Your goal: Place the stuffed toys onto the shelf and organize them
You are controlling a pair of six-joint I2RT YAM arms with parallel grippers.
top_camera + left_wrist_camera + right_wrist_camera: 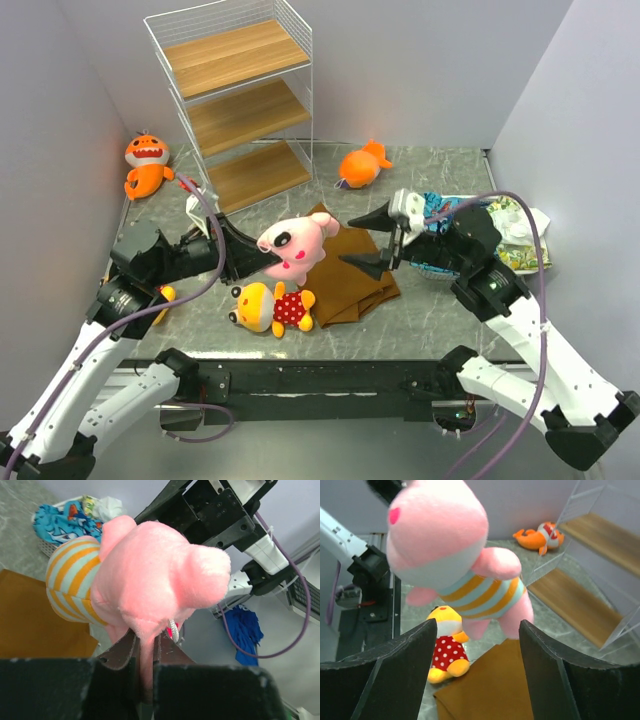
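Frame centre: the left gripper (262,262) is clamped on the pink striped toy (295,243) (held aloft). The right gripper (352,240) gapes beside it, so it should take the body squarely before release, then carry it to the shelf (240,100), upper left.

The left gripper (264,258) held a pink plush toy (295,243) near a brown cloth (355,278); the right gripper (366,240) faced it, fingers spread.

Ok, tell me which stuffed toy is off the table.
The pink striped toy, pinched by the left fingers in mid-air. Both orange toys and the yellow polka-dot toy lie on the table.
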